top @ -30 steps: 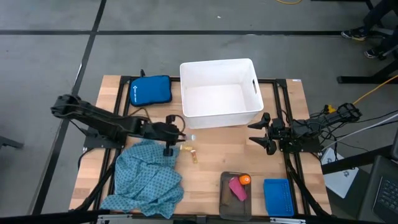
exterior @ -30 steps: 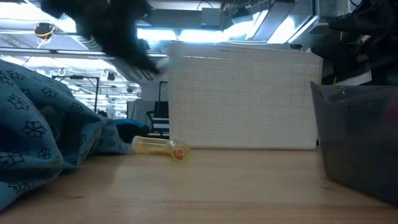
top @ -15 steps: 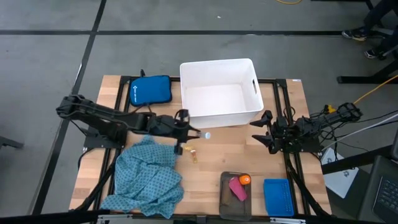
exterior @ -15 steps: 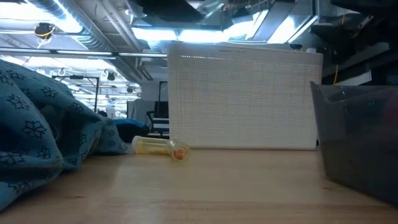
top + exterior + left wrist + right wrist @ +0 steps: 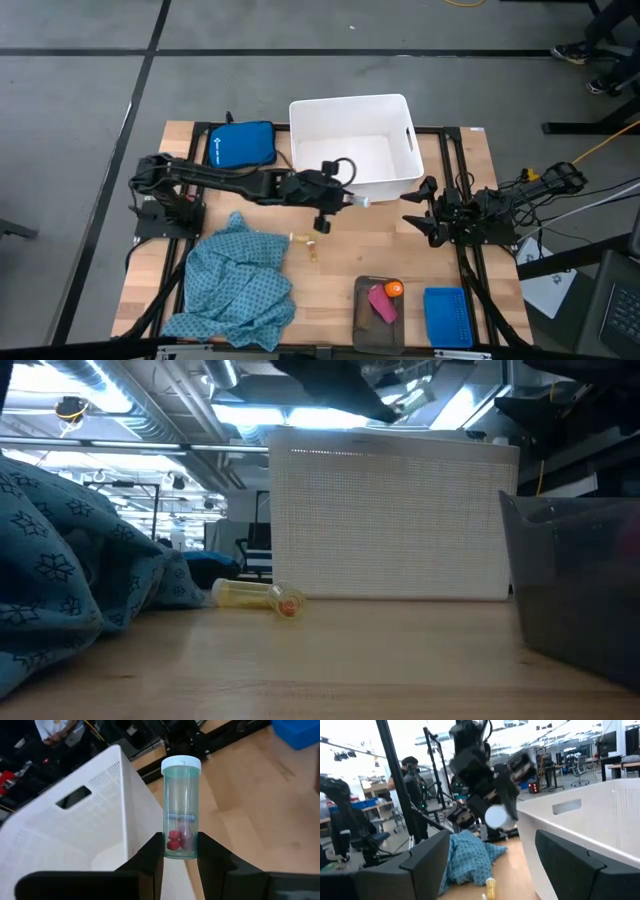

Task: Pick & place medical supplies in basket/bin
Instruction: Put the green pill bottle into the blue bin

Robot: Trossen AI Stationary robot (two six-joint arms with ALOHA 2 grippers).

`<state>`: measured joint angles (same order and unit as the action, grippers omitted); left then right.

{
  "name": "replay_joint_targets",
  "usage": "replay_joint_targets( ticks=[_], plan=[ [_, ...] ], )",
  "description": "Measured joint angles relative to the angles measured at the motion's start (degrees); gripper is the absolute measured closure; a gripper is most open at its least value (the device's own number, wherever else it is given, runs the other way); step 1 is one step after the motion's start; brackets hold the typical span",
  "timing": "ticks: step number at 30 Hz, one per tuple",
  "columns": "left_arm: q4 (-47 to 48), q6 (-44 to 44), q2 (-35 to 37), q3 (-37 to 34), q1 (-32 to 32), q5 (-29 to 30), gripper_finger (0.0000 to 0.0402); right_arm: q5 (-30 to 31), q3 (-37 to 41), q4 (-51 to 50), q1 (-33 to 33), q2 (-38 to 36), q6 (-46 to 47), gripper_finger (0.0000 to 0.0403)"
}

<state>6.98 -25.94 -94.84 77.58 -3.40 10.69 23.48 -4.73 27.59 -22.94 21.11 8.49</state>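
My left gripper [image 5: 347, 200] is shut on a clear pill bottle [image 5: 181, 805] with a white cap and red pills inside. It hangs in the air at the near wall of the white tub [image 5: 350, 104]. My right gripper [image 5: 420, 211] waits open near the table's right edge. A teal dotted cloth [image 5: 240, 285] lies crumpled at the near left. A small yellowish vial [image 5: 305, 242] lies on its side on the wood. A pink piece [image 5: 382, 303] and an orange piece [image 5: 393, 289] lie in the dark tray [image 5: 360, 320]. My left gripper pinches the bottle's lower end [image 5: 175, 849], by the red pills, between its two fingers [image 5: 154, 856]. The fingers reach slanting down from the table's left and run along the bottle. The bottle sticks out ahead of them, its white cap [image 5: 181, 764] foremost, lifted clear of the table.
A royal-blue zip pouch [image 5: 242, 146] lies left of the tub. A small blue ribbed basket [image 5: 447, 317] stands at the near right beside the tray. Bare wood lies between the cloth, the tub and the tray. People show in the room beyond the table.
My left gripper has risen and gone toward the table's right and far edge, from beside the cloth to the tub's near wall, rolling its wrist and carrying the pill bottle. The bottle stays in the hold, clear of the table.
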Motion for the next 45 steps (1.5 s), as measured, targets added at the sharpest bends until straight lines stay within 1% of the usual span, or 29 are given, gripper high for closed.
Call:
replay_joint_targets(
  ticks=[5, 11, 13, 17, 22, 26, 29, 34, 39, 41, 45],
  plan=[
    [2.54, -3.05, -4.51, 7.06, -0.05, -0.02, 0.0320, 0.12, 0.00, 0.64, -0.02, 0.75, -0.18, 0.0105],
    [5.95, -6.25, -7.62, 13.03, -1.06, 0.42, 0.0320, 0.11, -1.87, 0.82, -0.02, 2.60, -4.44, 0.0105],
    [7.86, -7.29, -8.35, 14.66, -1.41, 1.85, 0.0320, 0.12, -3.35, 0.78, -0.02, 4.40, -4.74, 0.0105],
    [11.18, -8.47, -8.71, 17.17, -1.77, 6.59, 0.0320, 0.12, -6.60, 0.58, -0.02, 9.80, -5.74, 0.0105],
    [11.01, -9.70, -8.71, 17.29, -1.89, 9.03, 0.0320, 2.75, -10.50, -0.22, -0.04, 17.95, -6.42, 0.0105],
    [12.09, -11.16, -8.71, 17.25, -2.67, 12.62, 0.0320, 3.55, -13.52, -0.63, 0.00, 23.74, -7.71, 0.0105],
    [12.32, -11.47, -8.71, 17.14, -3.48, 14.33, 0.0320, 3.29, -15.85, -0.68, -0.06, 26.64, -8.13, 0.0105],
    [11.98, -13.66, -8.71, 17.12, -5.90, 19.05, 0.0320, 2.71, -18.82, -4.05, -0.08, 28.66, -8.90, 0.0105],
    [10.34, -13.00, -8.66, 17.31, -7.84, 19.42, 0.0320, 3.55, -19.17, -6.23, 0.00, 28.93, -7.95, 0.0105],
    [10.85, -13.22, -8.70, 17.29, -8.67, 20.62, 0.0320, 5.47, -19.17, -7.09, -0.07, 28.93, -7.63, 0.0105],
    [10.89, -14.89, -8.71, 17.29, -10.05, 27.67, 0.0320, 9.37, -19.17, -7.56, 0.01, 28.91, -7.63, 0.0105]
  ],
)
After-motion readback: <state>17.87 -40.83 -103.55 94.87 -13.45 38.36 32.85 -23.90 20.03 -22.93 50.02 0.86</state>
